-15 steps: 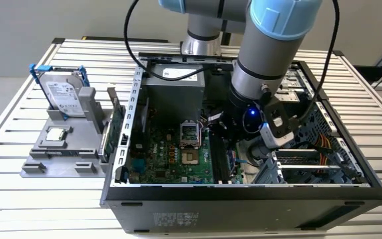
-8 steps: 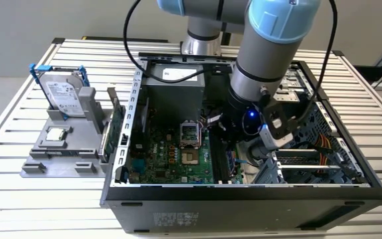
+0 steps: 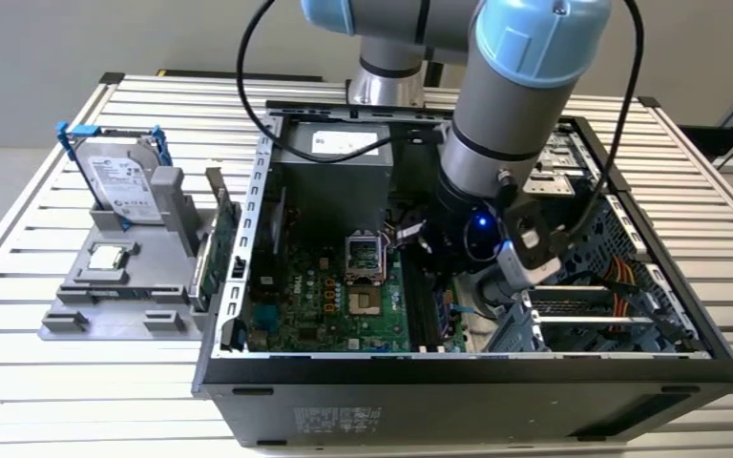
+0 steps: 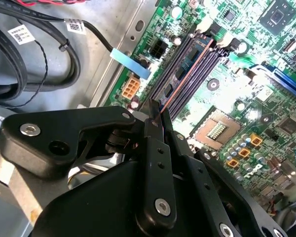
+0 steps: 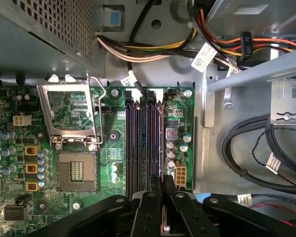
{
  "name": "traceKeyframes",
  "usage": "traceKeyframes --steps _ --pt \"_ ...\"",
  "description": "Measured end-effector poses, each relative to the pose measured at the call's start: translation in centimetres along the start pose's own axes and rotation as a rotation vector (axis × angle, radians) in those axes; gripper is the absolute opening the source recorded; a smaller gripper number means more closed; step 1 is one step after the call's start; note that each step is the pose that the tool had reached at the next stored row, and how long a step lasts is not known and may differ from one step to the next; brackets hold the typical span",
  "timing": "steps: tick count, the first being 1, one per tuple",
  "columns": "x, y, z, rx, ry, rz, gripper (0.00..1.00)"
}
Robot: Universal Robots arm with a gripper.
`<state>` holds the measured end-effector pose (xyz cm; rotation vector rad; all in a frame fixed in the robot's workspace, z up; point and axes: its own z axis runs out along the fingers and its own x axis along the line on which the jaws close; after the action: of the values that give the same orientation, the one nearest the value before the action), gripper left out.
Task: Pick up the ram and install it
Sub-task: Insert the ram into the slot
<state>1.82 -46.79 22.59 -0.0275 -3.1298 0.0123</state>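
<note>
- Inside the open computer case (image 3: 469,367) on the slatted counter (image 3: 73,382): my gripper (image 4: 155,111), low over the motherboard (image 3: 328,296), fingers (image 4: 153,129) closed on the ram (image 4: 180,81).
- The ram: I see it edge-on in the second wrist view, a thin strip running from the fingers along the dark memory slots (image 5: 143,138), standing in or just over one of them; I cannot tell whether it is seated.
- Beside the slots: open processor socket (image 5: 74,170) with its metal frame (image 5: 71,108) raised.
- Crowding the arm: bundled cables (image 5: 153,47), black cable loops (image 5: 251,158), and the drive cage (image 3: 596,315) toward the exterior view's right.
- Outside the case, exterior view's left: grey holder (image 3: 118,296) carrying a hard drive (image 3: 125,186) and a small square processor chip (image 3: 110,255).
</note>
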Motion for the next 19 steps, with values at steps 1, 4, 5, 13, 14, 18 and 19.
traceKeyframes --steps 1,4,5,13,14,18,19 --pt "0.0 0.0 0.07 0.001 0.0002 0.0 0.0" --pt "0.0 0.0 0.15 0.0031 0.0007 0.0 0.0" --pt "0.0 0.0 0.17 0.0031 0.0008 0.0 0.0" --pt "0.0 0.09 0.24 0.0027 0.0007 0.0 0.0" --pt "0.0 0.09 0.23 0.0029 0.0007 0.0 0.0" --pt "0.0 0.12 0.3 0.003 0.0007 0.0 0.0" --pt "0.0 0.12 0.31 0.0029 0.0007 0.0 0.0"
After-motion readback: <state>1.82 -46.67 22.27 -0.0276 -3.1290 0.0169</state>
